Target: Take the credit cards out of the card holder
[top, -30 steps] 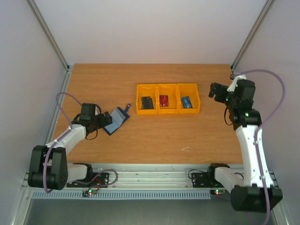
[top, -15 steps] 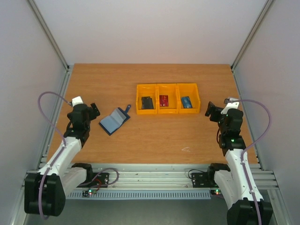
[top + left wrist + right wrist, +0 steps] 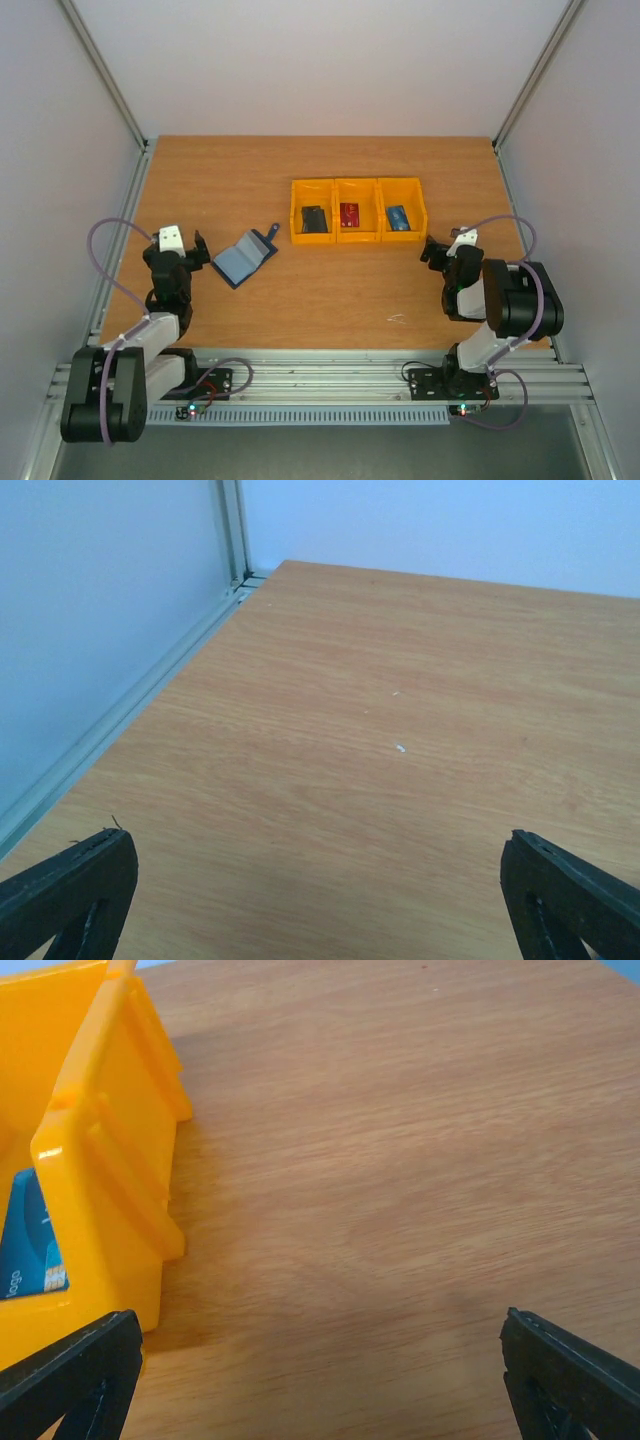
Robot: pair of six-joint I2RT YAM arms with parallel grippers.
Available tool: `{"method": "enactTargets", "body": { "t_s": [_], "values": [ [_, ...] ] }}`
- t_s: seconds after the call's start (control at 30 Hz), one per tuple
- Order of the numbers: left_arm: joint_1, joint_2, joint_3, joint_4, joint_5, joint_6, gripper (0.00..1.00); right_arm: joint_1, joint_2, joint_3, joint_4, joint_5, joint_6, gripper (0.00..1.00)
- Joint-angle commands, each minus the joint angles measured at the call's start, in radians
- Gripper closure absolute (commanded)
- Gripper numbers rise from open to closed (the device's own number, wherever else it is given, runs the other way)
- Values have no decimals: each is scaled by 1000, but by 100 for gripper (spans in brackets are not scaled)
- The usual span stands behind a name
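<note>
we saw the card holder [image 3: 245,259] lying open on the table [image 3: 330,300], between the left edge and the middle, with nothing touching it. our left gripper [image 3: 198,250] hung just beside it on the left-edge side, jaws spread wide and empty. the black card [image 3: 315,218], red card [image 3: 349,215] and blue card [image 3: 398,217] lay one apiece in the orange bins [image 3: 360,238]. our right gripper [image 3: 432,250], also spread wide, sat near the blue card's bin.

I count three orange bins [image 3: 335,210] on the surface [image 3: 330,290], three cards, namely one black card [image 3: 315,219], one red card [image 3: 349,215] and one blue card [image 3: 398,217], one card holder [image 3: 243,259], and two tools: left tool [image 3: 198,247], right tool [image 3: 432,250].
</note>
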Motion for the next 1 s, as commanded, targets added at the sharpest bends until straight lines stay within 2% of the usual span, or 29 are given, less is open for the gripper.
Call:
{"method": "enactTargets", "body": {
  "t_s": [0.0, 0.13, 0.33, 0.5, 0.97],
  "values": [
    [9, 81, 6, 237, 109, -5, 1, -3, 58, -21, 334, -43, -27, 1],
    [9, 233, 80, 284, 179, 8, 1, -3, 41, 51, 201, -152, -67, 1],
    [8, 479, 156, 391, 385, 71, 1, -2, 30, 181, -75, -172, -78, 2],
    [8, 501, 219, 306, 349, 72, 1, -1, 29, 182, -78, -178, -84, 1],
    [8, 518, 252, 271, 346, 68, 1, -1, 27, 180, -76, -188, -88, 1]
  ]
}}
